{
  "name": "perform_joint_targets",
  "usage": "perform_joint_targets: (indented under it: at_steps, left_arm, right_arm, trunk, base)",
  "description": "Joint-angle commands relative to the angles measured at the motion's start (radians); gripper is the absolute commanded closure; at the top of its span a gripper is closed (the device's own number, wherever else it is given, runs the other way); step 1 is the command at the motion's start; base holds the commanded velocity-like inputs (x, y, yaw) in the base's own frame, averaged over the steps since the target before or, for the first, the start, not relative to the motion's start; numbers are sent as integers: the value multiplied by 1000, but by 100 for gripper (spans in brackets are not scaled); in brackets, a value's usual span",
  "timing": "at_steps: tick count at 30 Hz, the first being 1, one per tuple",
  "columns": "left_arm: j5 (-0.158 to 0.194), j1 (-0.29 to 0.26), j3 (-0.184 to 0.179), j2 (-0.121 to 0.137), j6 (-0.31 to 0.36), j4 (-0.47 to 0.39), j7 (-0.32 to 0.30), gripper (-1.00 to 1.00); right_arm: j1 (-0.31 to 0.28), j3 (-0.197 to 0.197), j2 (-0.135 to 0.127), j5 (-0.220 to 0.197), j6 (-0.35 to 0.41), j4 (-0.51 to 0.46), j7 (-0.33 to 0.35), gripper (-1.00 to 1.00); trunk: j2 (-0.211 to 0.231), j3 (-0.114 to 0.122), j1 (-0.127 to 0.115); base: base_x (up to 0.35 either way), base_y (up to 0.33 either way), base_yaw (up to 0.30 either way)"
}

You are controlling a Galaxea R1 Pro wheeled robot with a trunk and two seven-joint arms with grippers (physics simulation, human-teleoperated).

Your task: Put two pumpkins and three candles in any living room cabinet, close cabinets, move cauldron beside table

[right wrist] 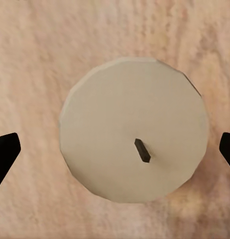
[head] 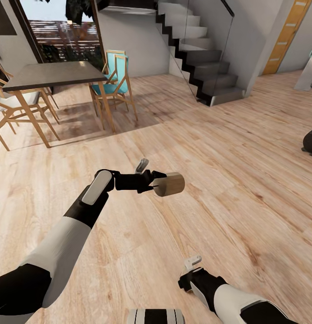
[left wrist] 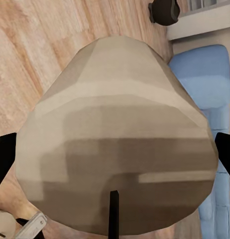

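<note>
Nearest, our right gripper hangs low over the plank floor; its wrist view looks straight down on a pale candle with a dark wick, black fingertips apart at either side, though we cannot tell whether they grip it. Further out, our left gripper is clamped on a second candle, tan, held sideways above the floor. So we count two candles. Beyond stand one grey-topped dining table, wooden chairs, a dark staircase, and a dark rounded object at the right edge.
</note>
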Motion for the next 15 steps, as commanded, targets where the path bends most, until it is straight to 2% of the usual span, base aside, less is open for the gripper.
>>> perform_joint_targets:
  at_steps: [1,6,12,15]
  left_arm:
    - [1,0,0,0,0,0,0,100]
    - [1,0,0,0,0,1,0,100]
    - [1,0,-1,0,0,1,0,100]
    - [1,0,-1,0,0,1,0,100]
  right_arm:
    - [0,0,0,0,0,0,0,-100]
    - [0,0,0,0,0,0,-1,-100]
    - [0,0,-1,1,-21,-1,-3,-100]
    - [0,0,-2,0,-28,-2,-14,-100]
  trunk:
    - [0,0,0]
    - [0,0,0]
    - [-1,-23,3]
    - [-1,-23,3]
  base:
    - [0,0,0]
    - [0,0,0]
    - [0,0,0]
    - [0,0,0]
